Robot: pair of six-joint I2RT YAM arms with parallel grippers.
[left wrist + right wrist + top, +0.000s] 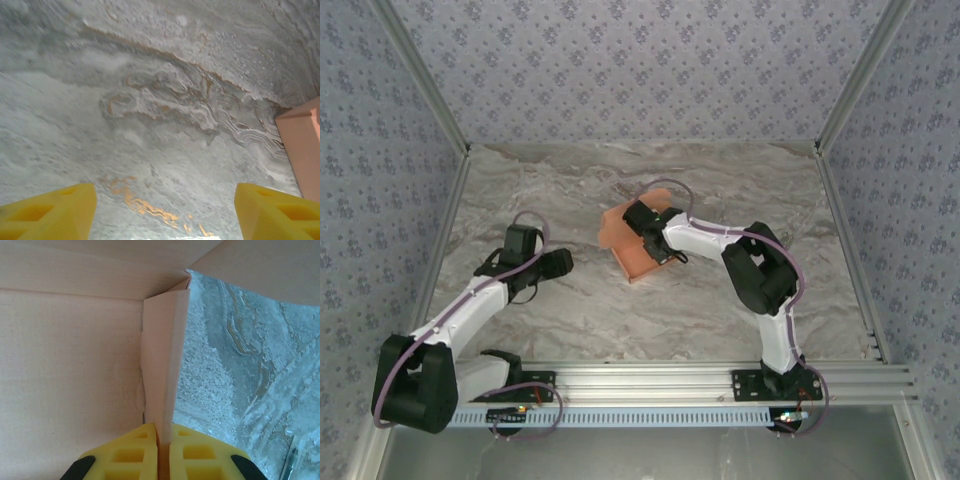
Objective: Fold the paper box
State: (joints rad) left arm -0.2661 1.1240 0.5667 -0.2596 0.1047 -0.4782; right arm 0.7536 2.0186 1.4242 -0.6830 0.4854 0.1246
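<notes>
Centrally, paper box was laid aslant, long axis far-left to near-right, right side partly hidden by right gripper, one wall pinched, left gripper held wide.

A marbled desk stands between three walls of bluish floral paper; a metal rail crosses its near edge; light seems even.

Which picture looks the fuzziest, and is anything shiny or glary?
Left wrist view: the fuzziest, with the marble table looking smeared, most of all toward the top left. Right wrist view: the paper box is very close and a bit soft, evenly lit. Top external view: even light, only faint shadows, no glare.
</notes>
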